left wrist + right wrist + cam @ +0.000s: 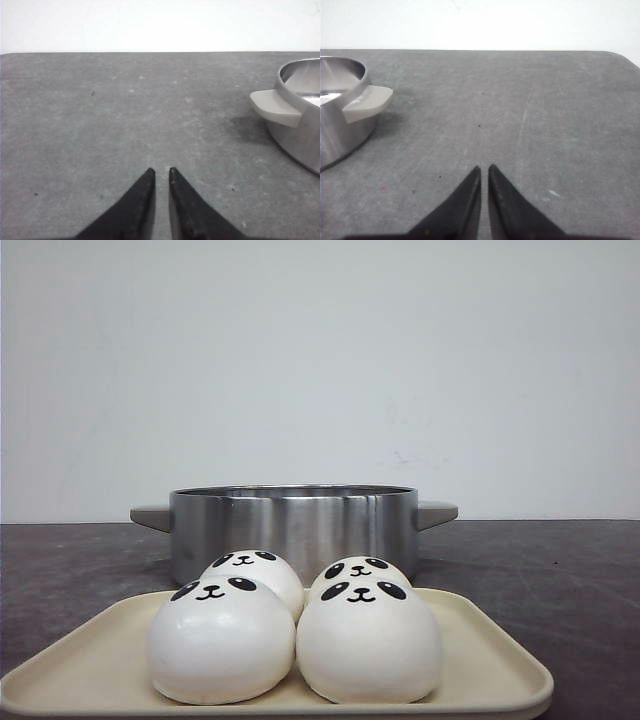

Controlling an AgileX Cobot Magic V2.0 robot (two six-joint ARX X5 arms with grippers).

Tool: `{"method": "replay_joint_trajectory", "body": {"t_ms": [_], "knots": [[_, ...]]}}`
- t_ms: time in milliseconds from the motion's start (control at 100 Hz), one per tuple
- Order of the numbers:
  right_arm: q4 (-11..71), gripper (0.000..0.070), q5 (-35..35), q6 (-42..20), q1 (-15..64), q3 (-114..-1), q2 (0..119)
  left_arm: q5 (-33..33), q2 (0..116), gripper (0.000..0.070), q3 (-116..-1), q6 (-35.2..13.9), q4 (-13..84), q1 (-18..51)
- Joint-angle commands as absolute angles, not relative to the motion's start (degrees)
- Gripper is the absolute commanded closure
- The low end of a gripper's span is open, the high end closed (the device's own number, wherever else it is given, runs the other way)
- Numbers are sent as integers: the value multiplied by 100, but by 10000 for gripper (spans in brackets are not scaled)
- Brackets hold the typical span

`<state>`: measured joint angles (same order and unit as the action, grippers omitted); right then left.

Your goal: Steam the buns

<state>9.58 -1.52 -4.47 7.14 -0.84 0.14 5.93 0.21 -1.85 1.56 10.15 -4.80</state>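
Several white panda-faced buns sit close together on a cream tray (490, 655) at the table's front: front left bun (220, 640), front right bun (368, 638), back left bun (255, 572), back right bun (358, 571). A steel pot (292, 525) with grey handles stands right behind the tray. My left gripper (161, 171) is shut and empty over bare table, left of the pot (302, 112). My right gripper (484, 168) is shut and empty over bare table, right of the pot (342, 120). Neither gripper shows in the front view.
The dark grey tabletop (560, 570) runs back to a white wall. The pot's left handle (275, 106) and right handle (367, 102) stick out toward each gripper's side.
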Motion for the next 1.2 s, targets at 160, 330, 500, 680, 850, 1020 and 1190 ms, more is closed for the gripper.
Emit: {"method": "replay_joint_trajectory", "body": {"t_ms": [160, 330, 500, 680, 850, 1020, 1190], "knots": [[904, 684, -152, -408, 735, -73, 21, 585, 23, 700, -80, 213, 1057, -491], [904, 684, -152, -408, 735, -73, 21, 585, 23, 700, -80, 213, 1057, -491], [906, 684, -152, -408, 735, -73, 21, 582, 23, 700, -80, 213, 1057, -491], [904, 684, -152, -408, 735, -73, 21, 585, 23, 700, -80, 213, 1057, -491], [904, 684, -152, -408, 735, -73, 21, 585, 23, 700, -80, 213, 1057, -491], [904, 684, -152, -408, 735, -73, 21, 582, 23, 700, -80, 213, 1057, -491], [687, 684, -130, -504, 738, -73, 21, 585, 23, 700, -80, 213, 1055, -491]]}}
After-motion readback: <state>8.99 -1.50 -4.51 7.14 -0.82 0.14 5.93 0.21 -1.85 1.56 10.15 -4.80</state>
